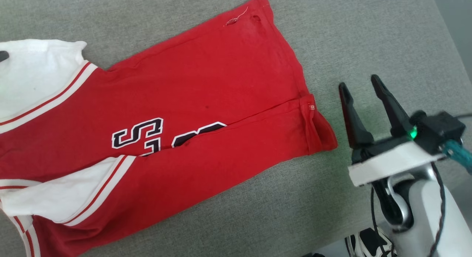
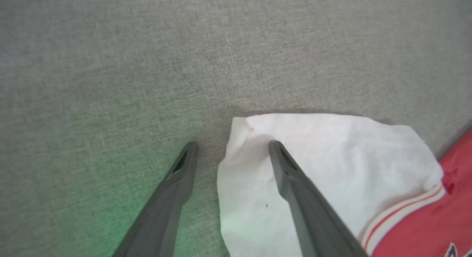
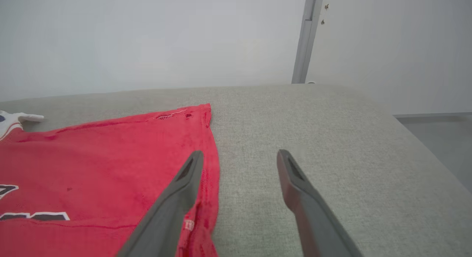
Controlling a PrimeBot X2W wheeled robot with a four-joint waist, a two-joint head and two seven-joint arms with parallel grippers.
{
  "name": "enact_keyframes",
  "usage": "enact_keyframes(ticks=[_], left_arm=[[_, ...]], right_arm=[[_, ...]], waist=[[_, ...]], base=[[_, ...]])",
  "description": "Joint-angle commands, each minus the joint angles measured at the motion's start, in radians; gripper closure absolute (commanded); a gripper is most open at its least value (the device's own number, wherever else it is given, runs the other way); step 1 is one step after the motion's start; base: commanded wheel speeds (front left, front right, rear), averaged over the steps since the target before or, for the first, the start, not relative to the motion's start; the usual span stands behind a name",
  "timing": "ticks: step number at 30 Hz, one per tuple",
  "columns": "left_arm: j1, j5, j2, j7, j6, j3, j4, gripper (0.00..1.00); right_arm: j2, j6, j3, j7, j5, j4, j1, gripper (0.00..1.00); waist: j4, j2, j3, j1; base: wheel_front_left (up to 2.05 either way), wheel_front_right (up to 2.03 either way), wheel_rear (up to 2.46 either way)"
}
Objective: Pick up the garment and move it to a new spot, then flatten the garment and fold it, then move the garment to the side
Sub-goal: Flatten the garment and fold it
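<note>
One garment, a red jersey-style T-shirt with white short sleeves [image 1: 221,83], lies spread on a grey woven fabric surface [image 1: 368,35]. At the garment's left end, the left gripper [image 2: 232,146] has its fingers spread wide and empty. One finger is over the white sleeve [image 2: 332,157] and the other is over bare grey fabric beside it. The garment's near side is folded over the dark white-outlined lettering [image 1: 137,134]. Just right of the garment's hem, the right gripper [image 1: 359,83] is parted wide and holds nothing.

Bare grey surface [image 1: 368,35] right of garment [image 1: 184,102], open passage, wall [image 3: 147,35] behind far edge
</note>
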Motion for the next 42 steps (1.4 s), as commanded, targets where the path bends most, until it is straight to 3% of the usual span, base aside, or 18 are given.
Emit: enact_keyframes(ticks=[1, 2, 9, 16, 17, 21, 28, 29, 30, 32, 42], left_arm=[[0.011, -0.005, -0.028, 0.019, -0.013, -0.016, 0.000, 0.85], [0.003, -0.003, -0.029, 0.022, -0.017, -0.016, -0.002, 1.00], [-0.039, 0.019, -0.073, -0.011, -0.033, -0.022, -0.036, 1.00], [-0.095, 0.046, -0.163, -0.082, -0.039, -0.033, -0.097, 1.00], [-0.095, 0.046, -0.163, -0.082, -0.039, -0.033, -0.097, 1.00], [-0.096, 0.031, -0.189, -0.111, -0.039, -0.052, -0.148, 1.00], [-0.080, -0.012, -0.206, -0.138, -0.038, -0.060, -0.188, 1.00], [-0.076, -0.015, -0.208, -0.144, -0.038, -0.065, -0.191, 1.00], [-0.074, -0.019, -0.210, -0.149, -0.038, -0.069, -0.194, 1.00], [-0.069, -0.023, -0.215, -0.168, -0.038, -0.073, -0.201, 1.00], [-0.022, -0.056, -0.215, -0.347, -0.038, -0.072, -0.309, 1.00]], right_arm=[[-0.004, -0.001, 0.013, 0.017, 0.011, 0.002, -0.034, 0.00], [-0.009, -0.001, 0.028, 0.033, 0.023, 0.008, -0.051, 0.00], [-0.101, -0.001, 0.109, 0.218, 0.053, 0.124, -0.301, 0.00], [-0.158, -0.001, 0.165, 0.501, 0.100, 0.374, -0.646, 0.00], [-0.158, -0.001, 0.165, 0.501, 0.100, 0.374, -0.646, 0.00], [-0.168, -0.001, 0.193, 0.686, 0.121, 0.538, -0.763, 0.00], [-0.178, -0.001, 0.259, 0.804, 0.173, 0.633, -0.806, 0.00], [-0.182, -0.001, 0.270, 0.813, 0.182, 0.643, -0.808, 0.07], [-0.189, -0.001, 0.283, 0.821, 0.188, 0.650, -0.808, 0.61], [-0.206, -0.001, 0.291, 0.814, 0.201, 0.656, -0.810, 1.00], [-0.285, -0.001, 0.281, 0.660, 0.246, 0.561, -0.761, 1.00]], waist=[[0.005, 0.0000, 0.005, 0.0000], [0.007, 0.0000, 0.009, 0.0000], [0.063, 0.0000, 0.038, 0.0000], [0.177, 0.0000, 0.083, 0.0000], [0.177, 0.0000, 0.083, 0.0000], [0.232, 0.0000, 0.095, 0.0000], [0.271, 0.0000, 0.106, 0.0000], [0.275, 0.0000, 0.106, 0.0000], [0.279, 0.0000, 0.104, 0.0000], [0.286, 0.0000, 0.100, 0.0000], [0.347, 0.0000, -0.016, 0.0000]], base=[[0.00, 0.00, 0.00], [0.00, 0.00, 0.00], [0.00, 0.00, 0.00], [0.00, 0.00, 0.00], [0.00, 0.00, 0.00], [0.00, 0.00, 0.00], [0.00, 0.00, 0.00], [0.00, 0.00, 0.00], [0.00, 0.00, 0.00], [0.00, 0.00, 0.00], [0.00, 0.00, 0.00]])
